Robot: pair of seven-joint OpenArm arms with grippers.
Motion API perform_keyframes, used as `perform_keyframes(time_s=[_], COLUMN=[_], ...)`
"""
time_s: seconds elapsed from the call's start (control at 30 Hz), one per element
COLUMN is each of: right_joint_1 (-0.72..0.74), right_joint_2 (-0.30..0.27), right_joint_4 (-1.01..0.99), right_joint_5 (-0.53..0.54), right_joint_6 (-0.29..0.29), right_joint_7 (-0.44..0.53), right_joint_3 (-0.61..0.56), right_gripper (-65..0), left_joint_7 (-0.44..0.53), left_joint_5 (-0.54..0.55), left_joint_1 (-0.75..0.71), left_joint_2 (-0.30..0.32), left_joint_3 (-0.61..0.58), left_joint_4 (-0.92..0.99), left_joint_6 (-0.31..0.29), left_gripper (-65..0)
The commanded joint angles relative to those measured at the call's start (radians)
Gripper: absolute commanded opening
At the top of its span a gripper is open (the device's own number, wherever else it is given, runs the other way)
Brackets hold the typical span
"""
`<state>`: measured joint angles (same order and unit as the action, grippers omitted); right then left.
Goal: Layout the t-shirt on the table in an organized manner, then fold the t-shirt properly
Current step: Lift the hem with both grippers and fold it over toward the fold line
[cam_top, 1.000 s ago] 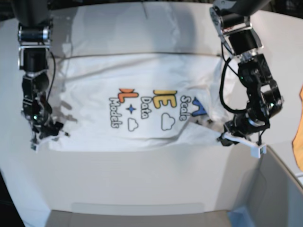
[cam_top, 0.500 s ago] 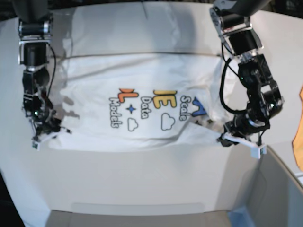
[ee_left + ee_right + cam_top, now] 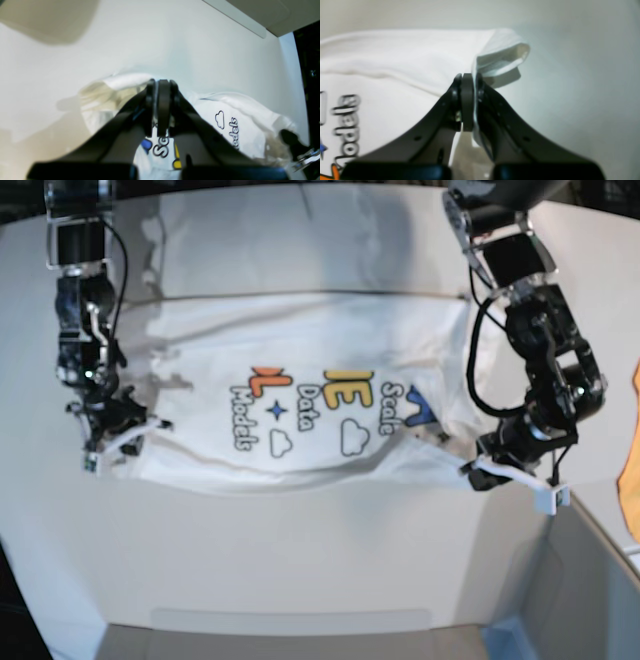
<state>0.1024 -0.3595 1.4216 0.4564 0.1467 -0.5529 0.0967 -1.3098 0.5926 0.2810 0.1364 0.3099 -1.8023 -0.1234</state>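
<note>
The white t-shirt (image 3: 300, 360) lies spread on the white table (image 3: 300, 550), its colourful graphic (image 3: 330, 410) facing up at the middle. In the base view my right gripper (image 3: 108, 442) is at the shirt's left front corner and my left gripper (image 3: 472, 472) at its right front corner. The right wrist view shows the right gripper (image 3: 468, 77) shut on a folded edge of the shirt (image 3: 395, 57). The left wrist view shows the left gripper (image 3: 160, 83) shut on a bunched edge of the shirt (image 3: 225, 110). The tag and label are not visible.
A grey box-like corner piece (image 3: 590, 580) stands at the front right, just beside the left gripper. An orange object (image 3: 632, 450) shows at the right edge. A beige panel (image 3: 290, 625) runs along the table's front. The table's dark edge (image 3: 310, 75) shows in the left wrist view.
My right gripper has moved back and slightly inward with the shirt's left front corner, pulling that edge away from the table's front. The left gripper has barely moved.
</note>
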Motion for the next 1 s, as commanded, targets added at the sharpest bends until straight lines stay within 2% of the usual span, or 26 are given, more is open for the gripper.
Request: perform_keyframes(time_s=[0.0, 0.17, 0.43, 0.53, 0.67, 0.7, 0.87, 0.97], right_joint_1=[0.001, -0.049, -0.135, -0.155, -0.175, -0.175, -0.175, -0.188], right_joint_2=[-0.013, 0.018, 0.020, 0.020, 0.030, 0.037, 0.041, 0.041], right_joint_4=[0.041, 0.126, 0.209, 0.210, 0.207, 0.207, 0.207, 0.209], right_joint_5=[0.003, 0.003, 0.006, 0.003, 0.008, 0.006, 0.005, 0.005], right_joint_6=[0.001, 0.000, 0.000, 0.001, 0.001, 0.000, -0.003, -0.003], right_joint_7=[0.027, 0.023, 0.024, 0.029, 0.027, 0.026, 0.023, 0.023], right_joint_3=[0.033, 0.136, 0.160, 0.163, 0.235, 0.249, 0.295, 0.295], right_gripper=[-65.0, -65.0, -65.0, -65.0, -65.0, -65.0, -65.0, -65.0], left_joint_7=[-0.004, -0.004, -0.004, -0.006, -0.007, -0.017, -0.084, -0.084], left_joint_5=[0.011, 0.011, 0.011, 0.013, 0.026, 0.051, 0.312, 0.396], left_joint_1=[0.014, -0.044, -0.130, -0.161, -0.190, -0.194, -0.210, -0.268], left_joint_2=[0.010, 0.010, 0.010, 0.009, 0.009, 0.009, 0.012, 0.013], left_joint_3=[0.002, 0.002, 0.007, 0.045, 0.073, 0.084, 0.216, 0.271], left_joint_4=[-0.035, -0.081, -0.185, -0.212, -0.227, -0.227, -0.219, -0.219], left_joint_6=[-0.002, -0.002, -0.002, -0.002, -0.002, -0.002, -0.002, -0.002], left_gripper=[-65.0, -65.0, -65.0, -65.0, -65.0, -65.0, -65.0, -65.0])
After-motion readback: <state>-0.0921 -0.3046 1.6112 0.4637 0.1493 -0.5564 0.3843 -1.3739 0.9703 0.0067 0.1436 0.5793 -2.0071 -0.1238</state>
